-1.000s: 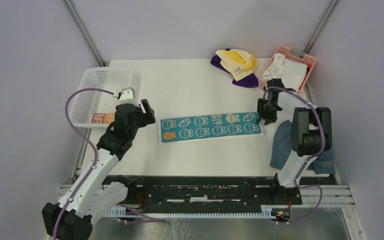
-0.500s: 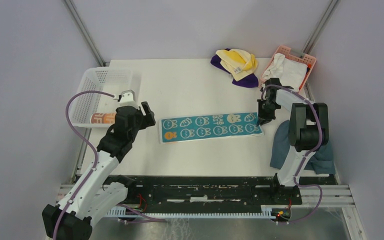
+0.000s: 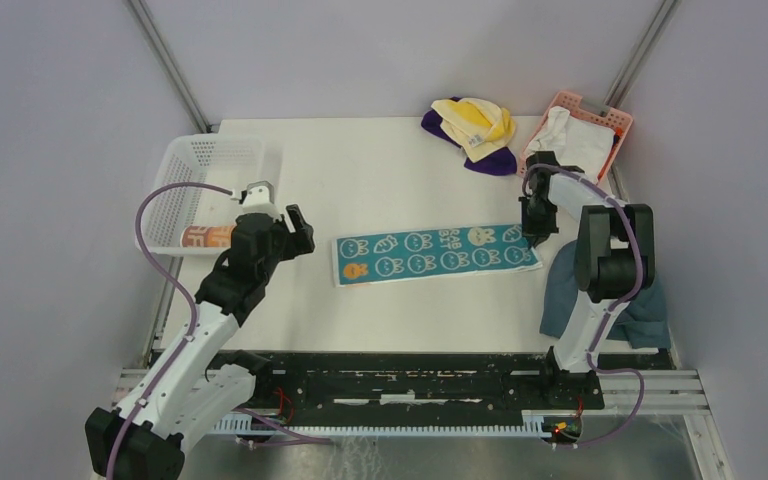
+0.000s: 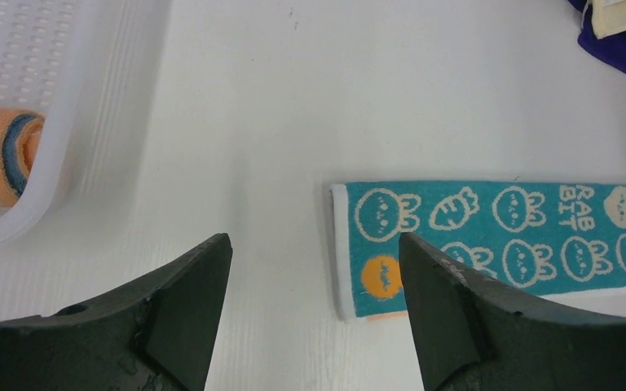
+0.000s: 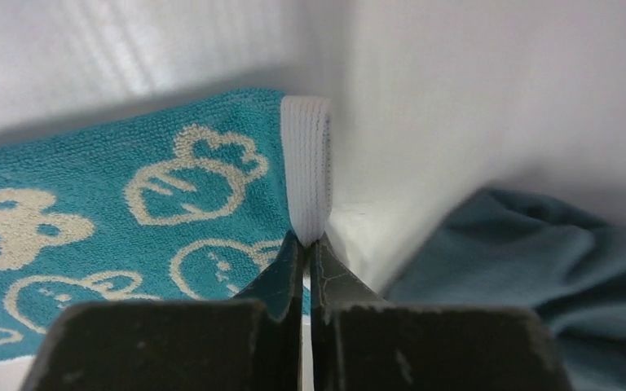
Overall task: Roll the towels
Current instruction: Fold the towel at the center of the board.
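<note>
A white tabletop (image 3: 380,170) seen from above, with two robot arms at its near edge. A long teal towel (image 3: 438,253) printed with white rabbit faces and carrots lies flat as a strip across the middle of the tabletop, running left to right. The right tool (image 3: 535,232) is closed tight on the white hem at the strip's right end; its wrist view shows the hem pinched between the two jaws (image 5: 307,244). The left tool (image 3: 298,232) hovers just left of the strip's left end, jaws spread wide and holding nothing. A white basket (image 3: 195,160) at the left edge holds a rolled peach-orange towel (image 3: 205,237). At the far edge a pale yellow towel (image 3: 475,120) lies on a deep purple towel (image 3: 495,163). A pink basket (image 3: 610,115) in the far right corner holds a white cloth (image 3: 580,140). A blue-grey cloth (image 3: 565,285) lies crumpled at the right edge.
</note>
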